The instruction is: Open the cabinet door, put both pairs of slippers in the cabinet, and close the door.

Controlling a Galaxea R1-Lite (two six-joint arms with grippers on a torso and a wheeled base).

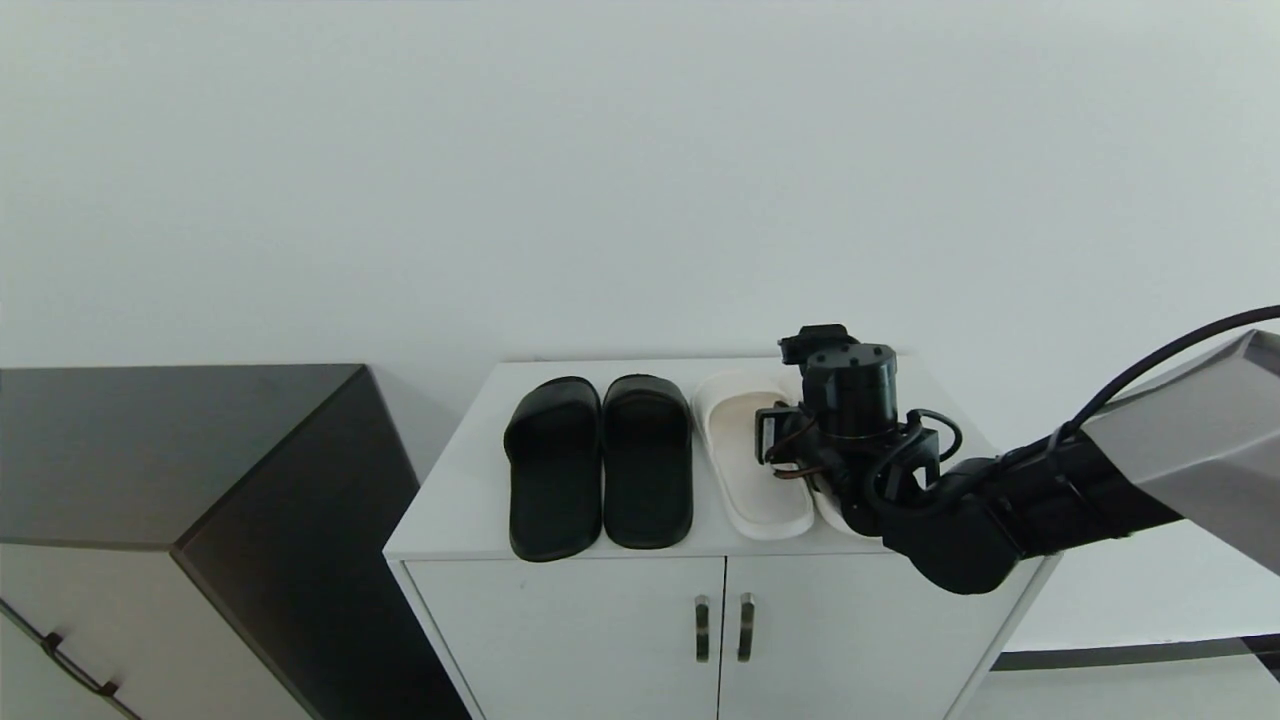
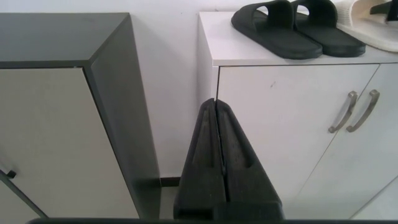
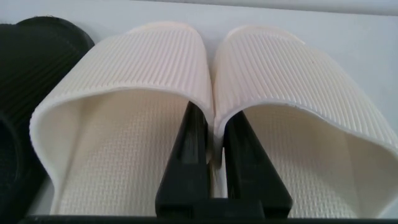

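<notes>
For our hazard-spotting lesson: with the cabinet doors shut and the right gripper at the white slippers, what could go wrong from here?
1. The right gripper pinches only the touching inner walls of the white slippers between its fingers; one may slip free when lifted.
2. The cabinet doors are shut, so held slippers have nowhere to go yet.
3. The black slippers lie close by, heels at the front edge; a bump could push them off.
</notes>
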